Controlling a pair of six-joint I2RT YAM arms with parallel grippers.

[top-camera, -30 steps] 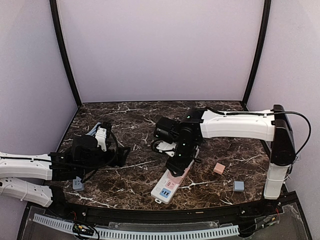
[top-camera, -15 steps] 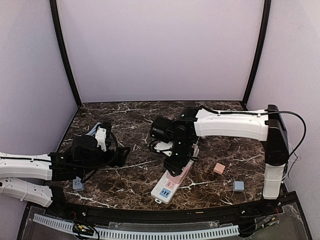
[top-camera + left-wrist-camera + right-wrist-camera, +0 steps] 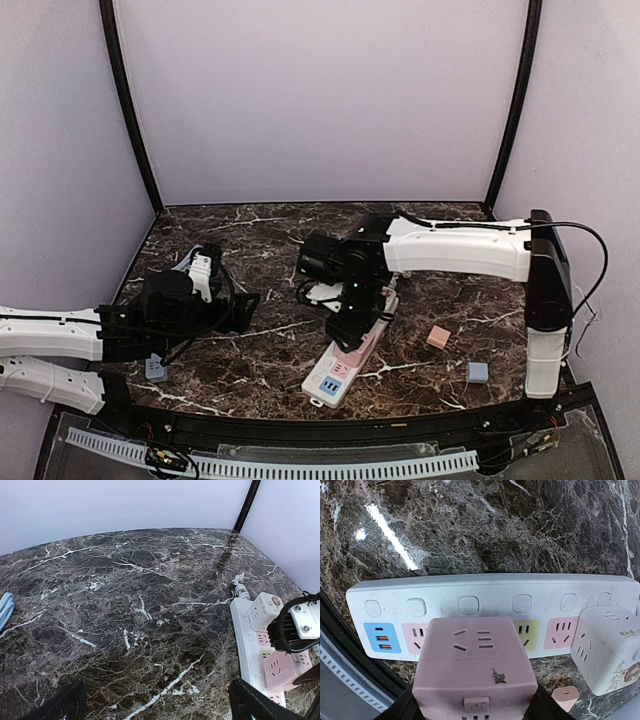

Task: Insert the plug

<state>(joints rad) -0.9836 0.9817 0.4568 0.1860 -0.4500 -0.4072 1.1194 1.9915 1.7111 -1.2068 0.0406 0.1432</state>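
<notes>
The plug is a pink cube adapter [image 3: 475,665], and my right gripper [image 3: 475,707] is shut on its two sides. It sits over the white power strip [image 3: 470,597], covering the socket between a pink and a green one. Its prongs are hidden. In the top view the right gripper [image 3: 350,312] stands over the strip [image 3: 332,378] at mid-table. A white cube adapter [image 3: 607,645] sits on the strip's far end. My left gripper [image 3: 157,711] is open over bare marble, left of the strip [image 3: 246,645], with nothing between its fingers.
A small pink charger [image 3: 565,697] lies beside the strip. A pink block [image 3: 438,337] and a blue block [image 3: 478,372] lie to the right. A grey-blue piece [image 3: 155,368] lies by the left arm, and a light blue cable [image 3: 188,259] at far left.
The right arm has shifted a little to the left along the strip, carrying the pink cube. The left arm has stayed still.
</notes>
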